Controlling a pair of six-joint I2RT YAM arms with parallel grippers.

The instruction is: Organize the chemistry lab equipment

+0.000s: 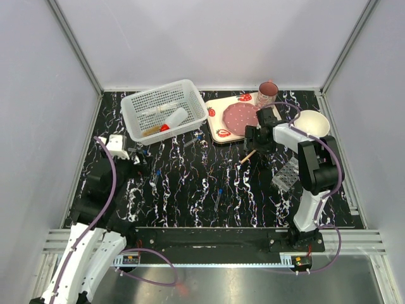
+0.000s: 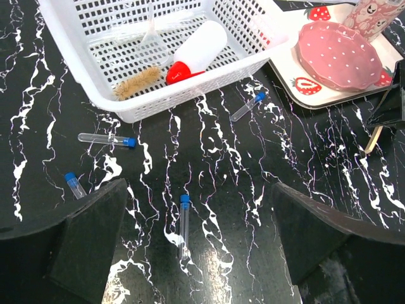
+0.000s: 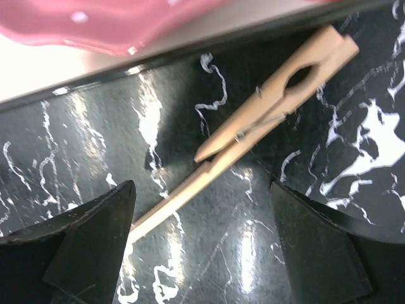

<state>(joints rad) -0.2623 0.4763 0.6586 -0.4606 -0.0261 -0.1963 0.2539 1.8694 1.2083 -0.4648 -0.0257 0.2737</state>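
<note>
The black marbled table (image 1: 209,190) lies under my left jaws, spread wide and holding nothing. Beyond them the white basket (image 2: 190,95) holds the red-capped squeeze bottle (image 2: 199,47) and a clear funnel and a brush. My right arm half hides the clear grid rack (image 1: 286,174). My right jaws gape over the wooden clamp (image 3: 266,120), its thin end lost behind one finger. Loose blue-capped vials (image 2: 184,225) lie scattered, one partly hidden (image 2: 74,185).
</note>
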